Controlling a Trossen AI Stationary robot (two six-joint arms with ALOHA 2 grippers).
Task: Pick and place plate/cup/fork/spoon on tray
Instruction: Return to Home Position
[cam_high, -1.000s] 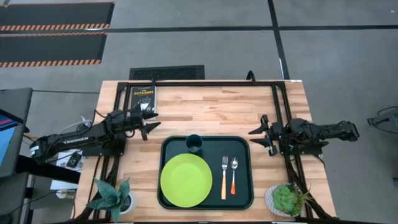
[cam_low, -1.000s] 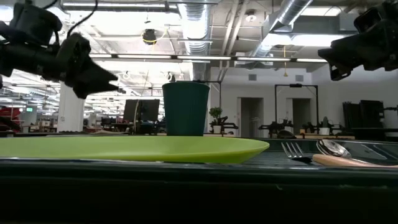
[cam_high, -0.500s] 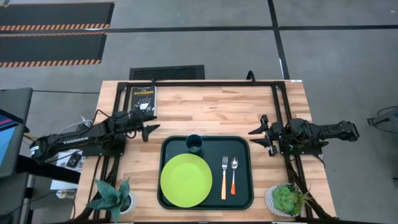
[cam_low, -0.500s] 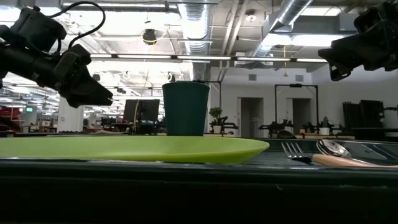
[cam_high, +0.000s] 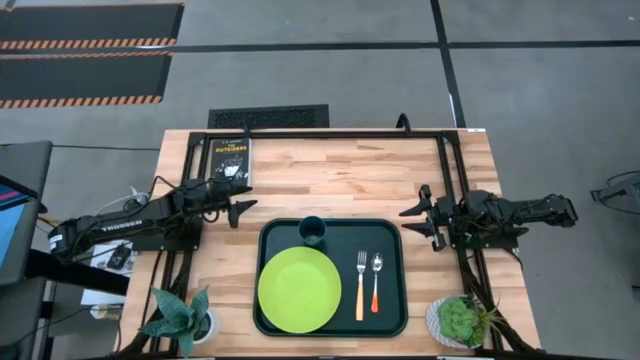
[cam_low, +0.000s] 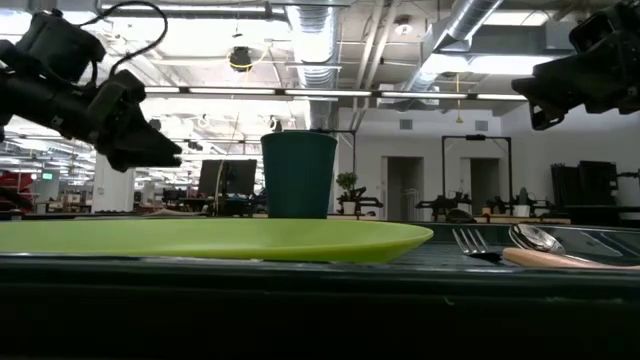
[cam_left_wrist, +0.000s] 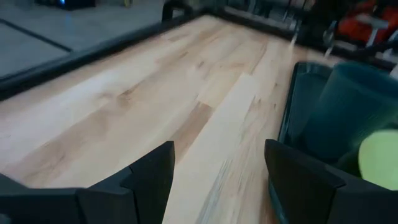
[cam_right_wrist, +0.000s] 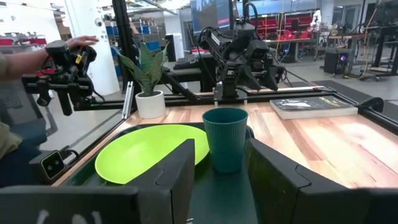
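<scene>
Left hand (cam_high: 243, 207) hovers over bare table (cam_high: 340, 180) left of the tray (cam_high: 390, 325), fingers spread, holding nothing. On the tray, left to right — plate (cam_high: 299, 290) with cup (cam_high: 312, 230) just behind it, then fork (cam_high: 361, 285) and spoon (cam_high: 376, 281) side by side. All four items look placed, so the task appears complete — right hand (cam_high: 417, 218) waits right of the tray, fingers spread, empty.

Overhead view faced straight down on the whole table (cam_high: 340, 175). Low view sat at tray-rim height, close against the plate (cam_low: 215, 240). Right wrist view looked past its fingers (cam_right_wrist: 171, 171) at cup (cam_right_wrist: 225, 139), shared with all.
</scene>
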